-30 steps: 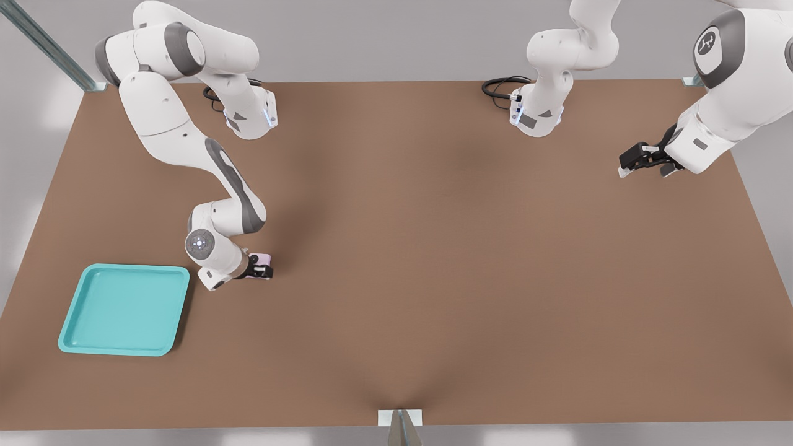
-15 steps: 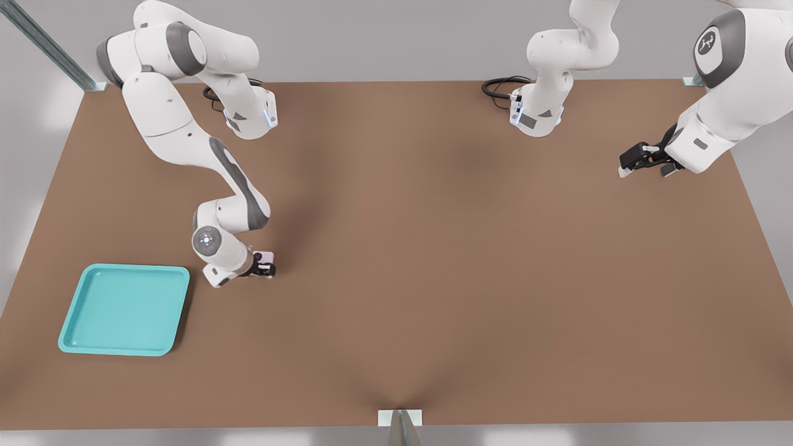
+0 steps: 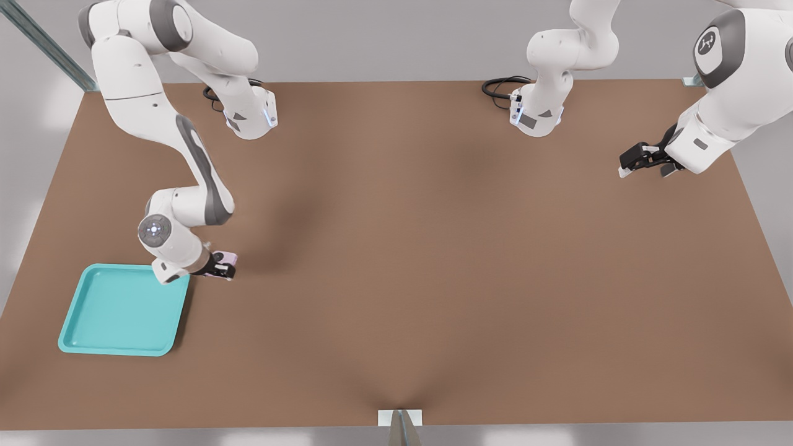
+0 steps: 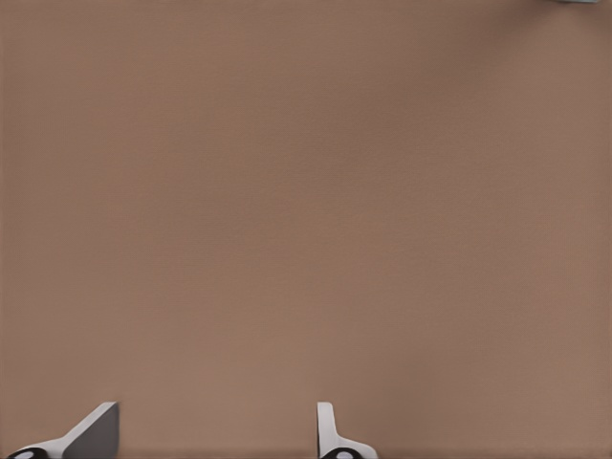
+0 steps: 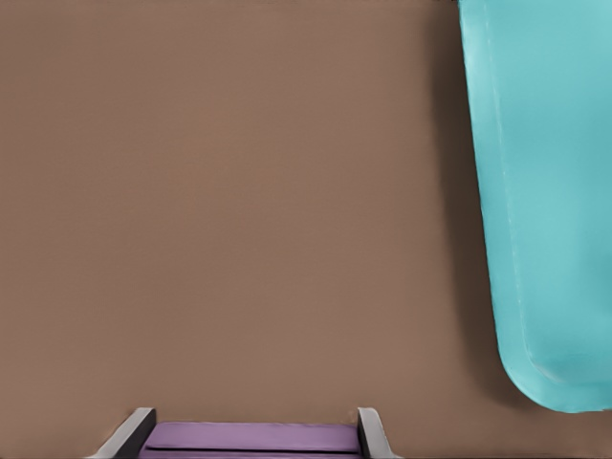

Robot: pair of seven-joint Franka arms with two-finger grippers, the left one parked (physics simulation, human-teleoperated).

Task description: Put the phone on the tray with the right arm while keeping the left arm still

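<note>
We note the gripper (image 3: 222,269) clenched on the phone (image 3: 228,256), now carried toward nine o'clock, just beside the tray's (image 3: 80,291) three-o'clock rim. Placement looks close; phone not yet over it.

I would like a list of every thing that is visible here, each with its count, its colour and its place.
flat turquoise plastic tray: one, turquoise, on the table near the front view's left edge, nothing in it.
small pale pink-lilac phone: one, pink-lilac, held between the fingers, just off the tray's corner on the front view's right.
brown table: one, brown, under everything.
black cables: two coils, black, at the arm bases along the far edge.
right arm: one, white and grey, reaching toward the tray.
gripper: one, black, shut on the phone beside the tray.
</note>
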